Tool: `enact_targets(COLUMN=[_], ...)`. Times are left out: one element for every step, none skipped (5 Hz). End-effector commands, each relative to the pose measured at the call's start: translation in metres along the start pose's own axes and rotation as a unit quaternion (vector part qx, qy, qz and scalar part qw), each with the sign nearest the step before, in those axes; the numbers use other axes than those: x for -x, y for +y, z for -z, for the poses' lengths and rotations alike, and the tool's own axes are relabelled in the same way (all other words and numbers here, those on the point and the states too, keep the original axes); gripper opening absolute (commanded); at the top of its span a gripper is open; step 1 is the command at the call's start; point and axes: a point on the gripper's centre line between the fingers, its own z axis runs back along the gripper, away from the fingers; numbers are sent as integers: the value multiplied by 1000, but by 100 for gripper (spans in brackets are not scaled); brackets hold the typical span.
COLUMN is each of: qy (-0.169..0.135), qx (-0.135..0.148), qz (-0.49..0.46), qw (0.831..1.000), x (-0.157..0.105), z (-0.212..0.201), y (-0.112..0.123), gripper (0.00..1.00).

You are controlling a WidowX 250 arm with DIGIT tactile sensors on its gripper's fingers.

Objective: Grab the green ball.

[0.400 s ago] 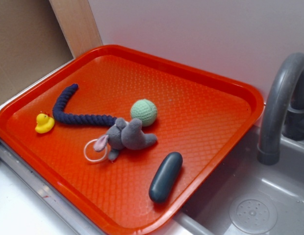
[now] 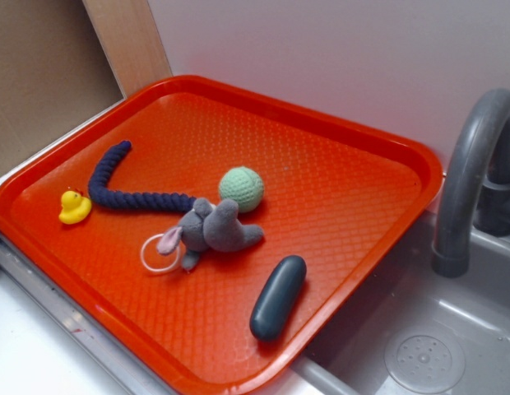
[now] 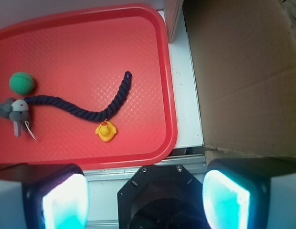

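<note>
White wall behind, grey toy sink [image 2: 452, 346] and faucet [image 2: 473, 173] to one side; an orange tray [image 2: 337, 189] sits over the counter edge.

Exterior view: my gripper is not in frame. The green ball [image 2: 241, 188] rests near the tray's middle, touching or just beside the back of the grey plush mouse [image 2: 212, 230]. A navy braided rope [image 2: 115, 185] runs from the mouse toward the tray's far corner, a yellow rubber duck [image 2: 73, 206] lies just beside its bend, a white ring [image 2: 160, 253] sits at the mouse's head, and a dark oblong capsule [image 2: 278, 297] lies apart near the sink-side rim.

Wrist view: my gripper [image 3: 145, 200] hangs outside the tray's near rim, jaws spread wide, nothing between the fingers [image 3: 64, 200]. The green ball [image 3: 21, 83] shows far off at the frame's left edge, the mouse [image 3: 13, 112] just below it, the rope [image 3: 86, 107] and duck [image 3: 106, 130] closer to me.

Judgement: approach not yet begun. To do it well, I should travel high over duck and rope, centre on the ball, and turn the jaws so neither finger lands on the mouse side. Descend onto the ball's free flanks and close gently; the yarn will compress and could roll if nudged off-centre.
</note>
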Motion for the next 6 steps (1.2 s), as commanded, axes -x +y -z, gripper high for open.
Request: enact_targets(qy=[-35,-35,-51,-49,-43,-26], qx=[5,35,63,100,100,68], qz=[-53,-58,-79,-54,-47,-25], qw=[998,997,994,992,993,997], x=[-15,-24,-40,-64,-75,-94], z=[12,19,28,43,61,93], y=[-46,-71,-93,-134,-158,-182], gripper=[100,100,100,100,100,100])
